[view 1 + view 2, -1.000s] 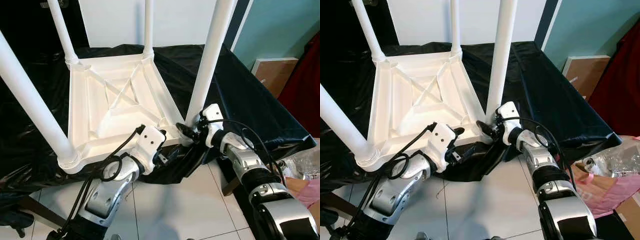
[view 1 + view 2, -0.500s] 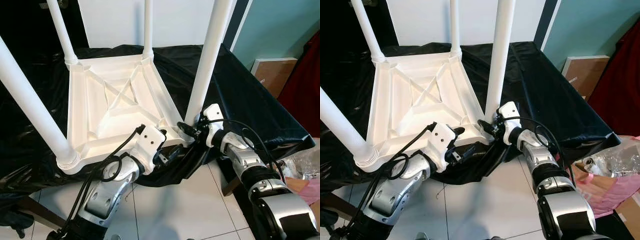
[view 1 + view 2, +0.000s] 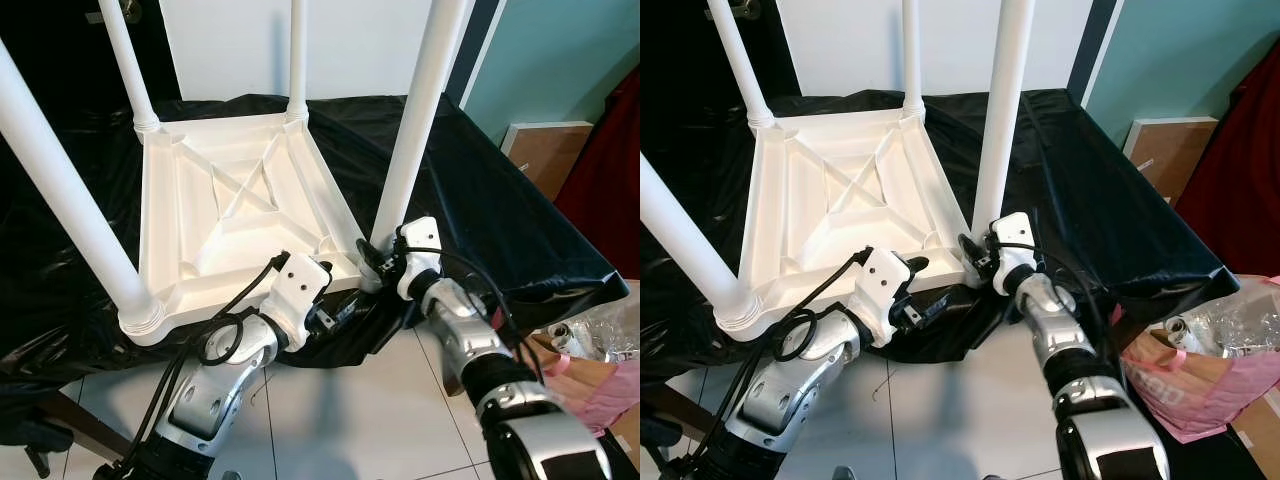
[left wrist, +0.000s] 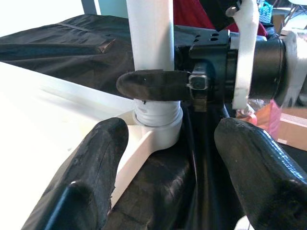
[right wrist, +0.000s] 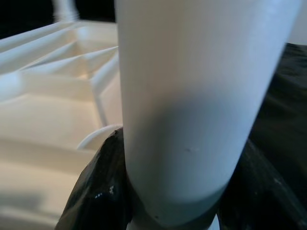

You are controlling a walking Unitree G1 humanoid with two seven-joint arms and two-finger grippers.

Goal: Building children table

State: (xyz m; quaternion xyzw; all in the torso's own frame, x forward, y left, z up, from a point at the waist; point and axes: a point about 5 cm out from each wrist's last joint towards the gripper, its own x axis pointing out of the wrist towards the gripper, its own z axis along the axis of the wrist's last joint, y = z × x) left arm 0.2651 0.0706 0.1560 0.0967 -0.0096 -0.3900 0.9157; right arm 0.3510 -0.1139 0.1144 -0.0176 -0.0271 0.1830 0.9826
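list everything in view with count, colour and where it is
table top: 1, white, upside down on the black sheet
table legs: 4, white, upright at the top's corners
sheet: 1, black, draped over the work surface under the table
board: 1, brown, against the teal wall on the right
bag: 1, pink, floor at lower right
floor tiles: white, below
left gripper: 1, black, open, at the top's near edge
right gripper: 1, black, shut on the near right leg's base

Bright, even light; right wrist view softly blurred.
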